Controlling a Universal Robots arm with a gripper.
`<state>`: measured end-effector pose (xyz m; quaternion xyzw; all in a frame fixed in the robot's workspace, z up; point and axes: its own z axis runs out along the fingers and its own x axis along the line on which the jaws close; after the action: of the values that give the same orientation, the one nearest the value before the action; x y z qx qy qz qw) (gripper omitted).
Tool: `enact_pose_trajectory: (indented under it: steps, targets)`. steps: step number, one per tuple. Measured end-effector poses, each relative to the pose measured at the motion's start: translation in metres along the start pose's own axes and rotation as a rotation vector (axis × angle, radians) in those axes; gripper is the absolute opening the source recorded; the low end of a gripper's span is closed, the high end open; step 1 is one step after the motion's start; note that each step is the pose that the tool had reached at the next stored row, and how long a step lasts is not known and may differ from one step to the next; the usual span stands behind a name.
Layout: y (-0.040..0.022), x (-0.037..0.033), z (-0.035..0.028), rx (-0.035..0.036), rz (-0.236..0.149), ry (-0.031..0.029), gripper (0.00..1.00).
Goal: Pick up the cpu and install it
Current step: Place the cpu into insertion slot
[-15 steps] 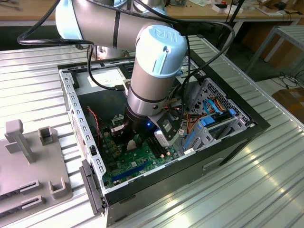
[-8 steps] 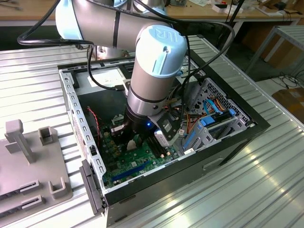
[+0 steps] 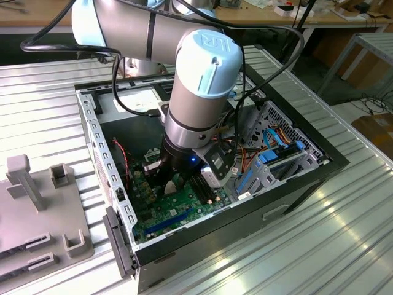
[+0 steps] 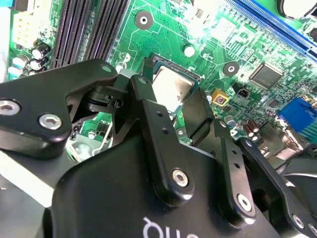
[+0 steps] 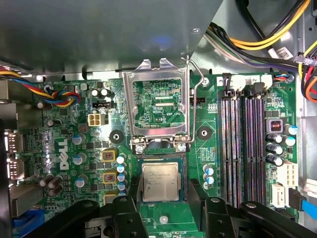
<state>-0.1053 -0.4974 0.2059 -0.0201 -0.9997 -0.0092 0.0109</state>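
The step in hand, as judged from the pictures, is the seating of the cpu [image 5: 160, 182] in its socket on the motherboard [image 5: 208, 119]. In the first wrist view the chip is seen lying flat and square inside the socket's dark surround. The fingers [image 5: 125, 218] of the gripper [image 5: 162, 202] are spread to either side of it. A sliver of socket can be made out between each finger and the chip's edge, so the chip appears released rather than clamped. The metal frame [image 5: 130, 106] is swung open just beside it, and the memory slots [image 5: 242, 144] lie well apart.

For this step to be done well, the chip should be kept level and left to settle under its own weight. No pressing is called for, since the contacts beneath are probably delicate, and a sideways nudge from a finger is to be avoided.

The chip is a small flat square with a silvery-grey metal top and faint print. Glare is caught on it in the second wrist view [image 4: 171, 89].

In the exterior view, the gripper [image 3: 174, 183] is lowered into the middle of the open computer case [image 3: 92, 135] on the worktop [image 3: 307, 246]. A blue drive bay [image 3: 270, 163] lies at 3 o'clock of it.
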Motion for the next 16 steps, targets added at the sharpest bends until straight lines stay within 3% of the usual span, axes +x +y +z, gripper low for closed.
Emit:
enact_pose_trajectory:
  steps: [16]
  targets:
    - [0.0012, 0.002, 0.0044, -0.0014, -0.005, 0.0002, 0.52]
